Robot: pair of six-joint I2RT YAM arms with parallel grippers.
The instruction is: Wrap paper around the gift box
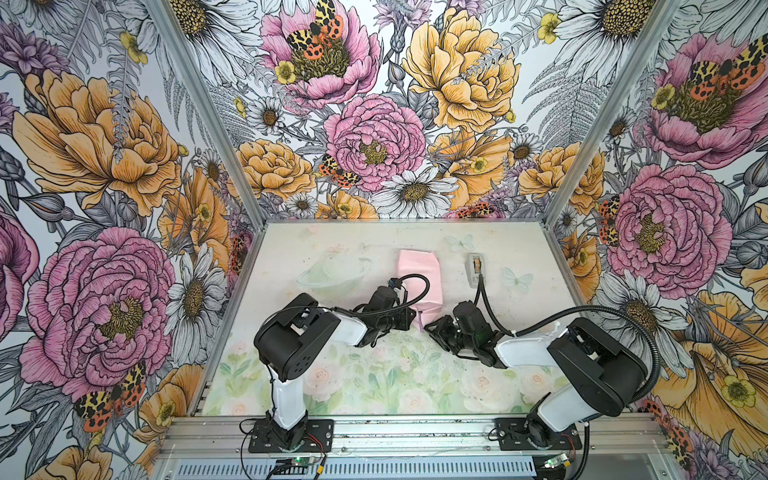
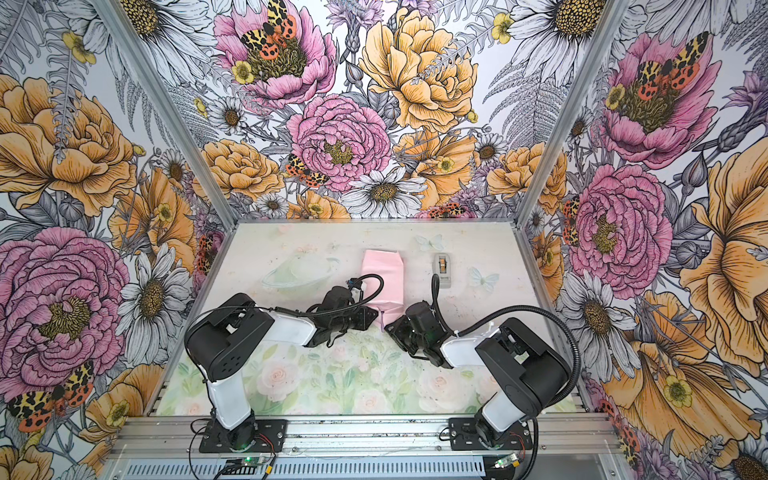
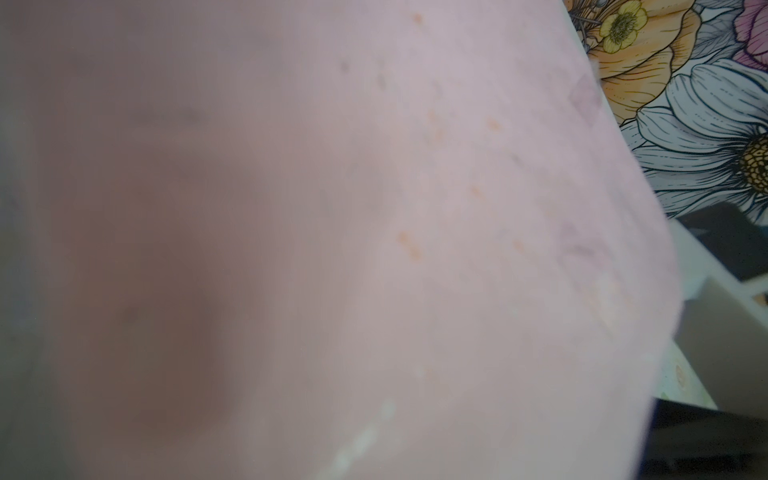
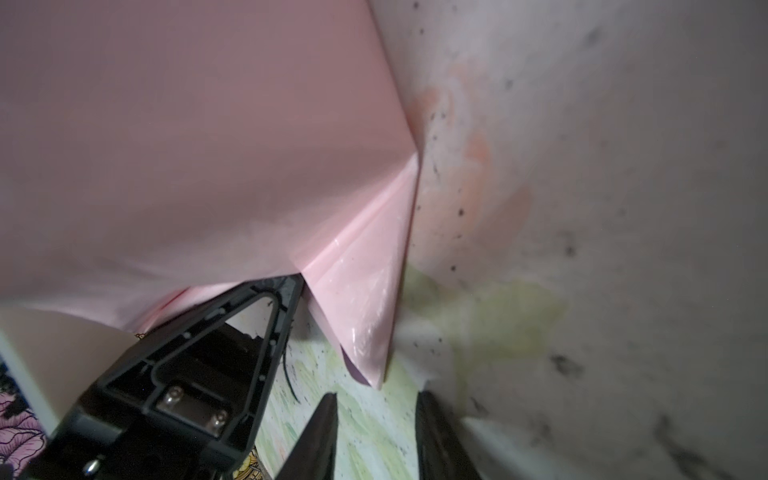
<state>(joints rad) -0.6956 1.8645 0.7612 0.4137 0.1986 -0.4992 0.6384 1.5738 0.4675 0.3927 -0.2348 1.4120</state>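
Observation:
The paper lies pale pink side out, folded into a long parcel in mid-table. The gift box is hidden under it. At the parcel's near end a pointed flap hangs down with a lilac edge. My left gripper sits against that near end from the left. One of its fingers tucks its tip under the fold, and paper covers most of the left wrist view, so its jaws are hidden. My right gripper stands open just short of the flap, with only tabletop between its fingers.
A small grey tape dispenser stands right of the parcel, toward the back. The pastel floral table is walled by flower-printed panels on three sides. Both arm bases sit on the front rail.

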